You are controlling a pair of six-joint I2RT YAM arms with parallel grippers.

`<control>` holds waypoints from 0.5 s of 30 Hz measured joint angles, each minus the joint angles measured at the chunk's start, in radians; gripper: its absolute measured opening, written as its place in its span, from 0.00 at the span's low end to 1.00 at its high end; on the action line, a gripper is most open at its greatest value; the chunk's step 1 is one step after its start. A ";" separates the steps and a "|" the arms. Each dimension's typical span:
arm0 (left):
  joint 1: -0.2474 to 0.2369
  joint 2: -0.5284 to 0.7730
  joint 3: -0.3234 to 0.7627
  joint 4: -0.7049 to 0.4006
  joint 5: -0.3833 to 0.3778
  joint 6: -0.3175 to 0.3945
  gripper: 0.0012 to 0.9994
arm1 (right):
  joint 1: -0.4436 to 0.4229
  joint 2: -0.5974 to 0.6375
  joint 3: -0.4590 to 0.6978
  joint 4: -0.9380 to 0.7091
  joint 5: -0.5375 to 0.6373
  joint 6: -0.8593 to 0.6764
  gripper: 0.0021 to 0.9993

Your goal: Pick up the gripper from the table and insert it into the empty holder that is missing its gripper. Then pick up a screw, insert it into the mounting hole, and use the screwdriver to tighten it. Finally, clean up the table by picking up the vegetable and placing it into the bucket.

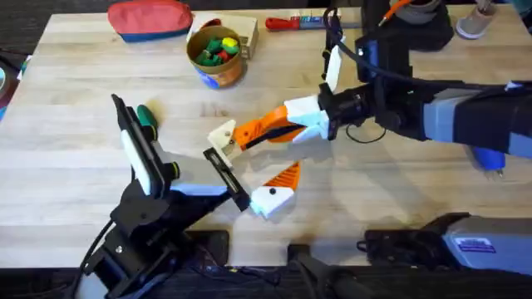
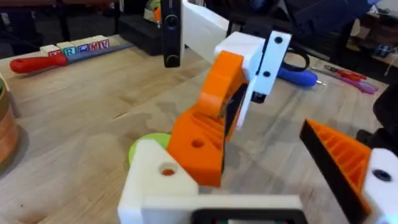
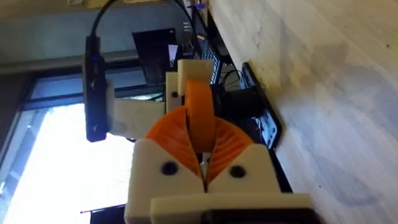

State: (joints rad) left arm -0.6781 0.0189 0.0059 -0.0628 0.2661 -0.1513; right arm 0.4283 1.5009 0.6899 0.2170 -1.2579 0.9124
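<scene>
Ribbed orange right tool (image 1: 249, 133) grips orange-and-cream wedge-shaped gripper (image 1: 221, 135).

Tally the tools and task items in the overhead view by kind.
Screwdrivers: 2 (red-handled screwdriver, blue screwdriver)
Containers: 2 (bucket, red pouch)
Toy vegetable: 1
Holder: 1
Gripper piece: 1
Total: 7

Small wooden letter blocks (image 2: 74, 48) beside the slim red-handled screwdriver (image 2: 37, 62) show coloured letters, roughly "R", "M", "V"; otherwise unclear.
</scene>
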 joint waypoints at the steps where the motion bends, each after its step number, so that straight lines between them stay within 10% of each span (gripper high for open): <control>1: 0.000 0.000 0.000 0.000 0.000 0.000 0.99 | 0.003 0.000 0.000 0.009 0.001 0.004 0.00; 15: 0.000 0.000 0.000 -0.001 -0.004 -0.014 0.99 | 0.098 0.096 0.010 0.172 0.050 0.093 0.00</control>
State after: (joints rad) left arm -0.6781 0.0189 0.0059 -0.0635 0.2619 -0.1653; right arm 0.5261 1.5972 0.6995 0.3892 -1.2080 1.0058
